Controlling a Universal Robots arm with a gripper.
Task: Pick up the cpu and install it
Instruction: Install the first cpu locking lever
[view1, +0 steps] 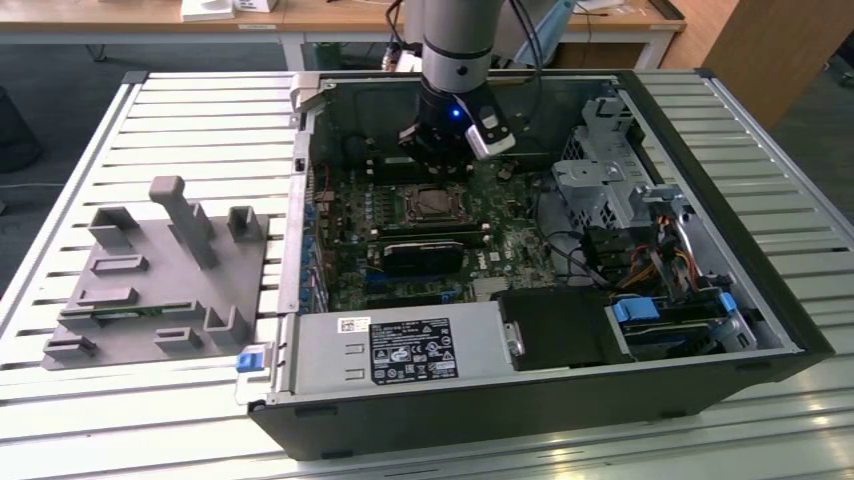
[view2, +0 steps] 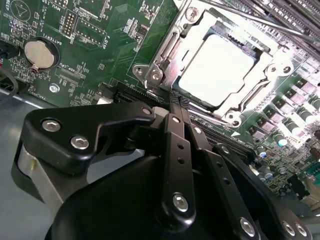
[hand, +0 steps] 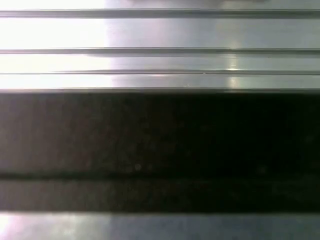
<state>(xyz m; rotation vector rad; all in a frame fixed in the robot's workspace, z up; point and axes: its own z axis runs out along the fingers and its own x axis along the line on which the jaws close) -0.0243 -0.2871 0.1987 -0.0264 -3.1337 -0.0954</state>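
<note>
Sitting flat in its socket (view2: 220, 70) on the motherboard (view1: 414, 235), the cpu (view2: 216, 67) faces up with its bright metal top toward the camera in the second wrist view. It is square, so no long axis can be told; its edges run parallel to the socket frame around it. In the exterior view the cpu (view1: 430, 204) shows as a small darker square near the middle of the board, inside the open case (view1: 534, 400).

The gripper (view2: 176, 100) hangs just beside the socket, over the board's slot edge. In the second wrist view its 2 black fingers (view2: 172, 130) lie close together, tips almost meeting, with nothing between them and not touching the cpu. In the exterior view the gripper (view1: 438, 160) sits low over the board, toward the case's far wall from the socket, at the end of the arm (view1: 457, 40).

The second wrist view alone gives the close detail: the socket's metal frame, a round coin battery (view2: 39, 54) toward the board's edge, and rows of capacitors (view2: 295, 122). The exterior view adds the power supply (view1: 400, 350) at the case's near edge and a grey fixture (view1: 154, 280) on the slatted worktop (view1: 187, 120), well apart from the case toward the exterior view's left. The first wrist view shows pale slats (hand: 160, 35) and a dark band (hand: 160, 135).
</note>
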